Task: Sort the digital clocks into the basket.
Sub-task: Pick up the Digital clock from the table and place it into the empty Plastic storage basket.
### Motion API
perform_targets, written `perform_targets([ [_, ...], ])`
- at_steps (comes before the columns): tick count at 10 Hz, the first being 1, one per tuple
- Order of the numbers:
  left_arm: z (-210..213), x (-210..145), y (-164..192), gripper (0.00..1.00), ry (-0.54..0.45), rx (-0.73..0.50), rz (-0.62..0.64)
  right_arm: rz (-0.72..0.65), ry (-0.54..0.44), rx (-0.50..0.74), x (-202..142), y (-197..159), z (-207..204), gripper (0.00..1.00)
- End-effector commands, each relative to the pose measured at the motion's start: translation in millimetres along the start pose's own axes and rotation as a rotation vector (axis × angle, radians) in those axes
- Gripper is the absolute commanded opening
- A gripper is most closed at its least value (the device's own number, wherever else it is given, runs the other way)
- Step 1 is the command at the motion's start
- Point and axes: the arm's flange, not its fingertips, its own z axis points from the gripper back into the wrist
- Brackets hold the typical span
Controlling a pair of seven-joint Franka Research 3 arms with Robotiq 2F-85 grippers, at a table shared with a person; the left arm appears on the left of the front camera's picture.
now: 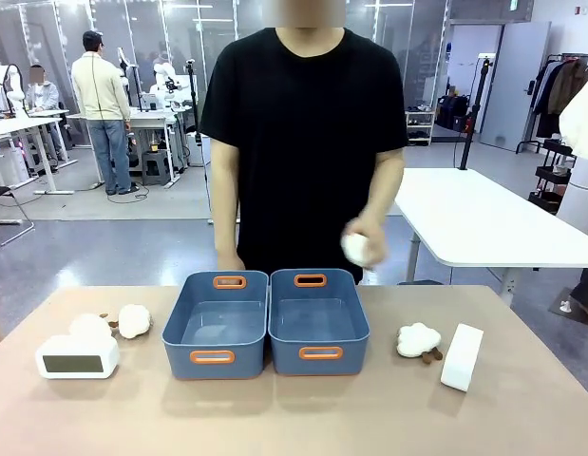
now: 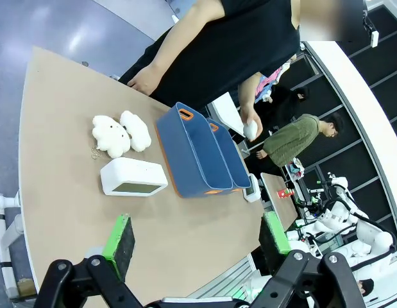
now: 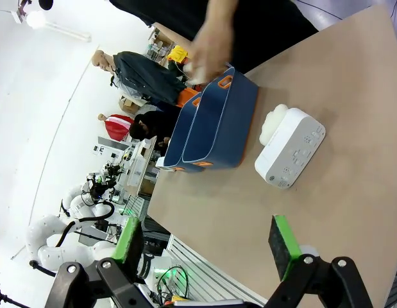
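Note:
One white digital clock [image 1: 77,356] lies at the table's left front, its grey-green display facing me. It also shows as the clock [image 2: 131,178] ahead of my left gripper [image 2: 197,237], which hangs open above the table with nothing between its pads. The second clock [image 1: 462,356] stands on edge at the right; seen as the clock [image 3: 291,147], it shows its back to my right gripper [image 3: 206,240], also open and holding nothing. Two blue baskets [image 1: 267,332] with orange handles stand side by side in the middle, with nothing inside them.
Two white plush sheep [image 1: 123,323] lie behind the left clock and one plush sheep [image 1: 419,340] beside the right clock. The person stands behind the baskets, a hand [image 1: 362,249] holding a small, blurred white thing above the right basket.

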Motion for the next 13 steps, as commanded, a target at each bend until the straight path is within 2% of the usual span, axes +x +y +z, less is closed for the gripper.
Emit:
perform_targets([
  [1,1,-2,1,1.0,0.004,-0.015,0.0,0.001,-0.001,0.008,-1,0,2,1.0],
  [5,0,0,0,1.0,0.0,0.0,0.0,0.001,-0.001,0.008,-1,0,2,1.0],
  [6,5,3,-4,1.0,0.019,0.03,-0.114,0.001,-0.001,0.008,-1,0,2,1.0],
  [8,6,20,-23,1.0,0.128,0.113,-0.39,0.001,-0.001,0.008,-1,0,2,1.0],
  [9,4,27,-32,1.0,0.241,0.11,-0.503,0.001,-0.001,0.008,-1,0,2,1.0],
  [10,-6,38,-41,1.0,0.41,0.111,-0.691,0.001,-0.001,0.008,-1,0,2,1.0],
  [11,-36,51,-57,1.0,0.492,0.09,-0.857,0.001,-0.001,0.008,-1,0,2,1.0],
  [12,-69,53,-68,1.0,0.628,0.102,-1.045,0.001,-0.001,0.008,-1,0,2,1.0],
  [13,-103,51,-77,1.0,0.729,0.09,-1.135,0.001,-0.001,0.008,-1,0,2,1.0],
])
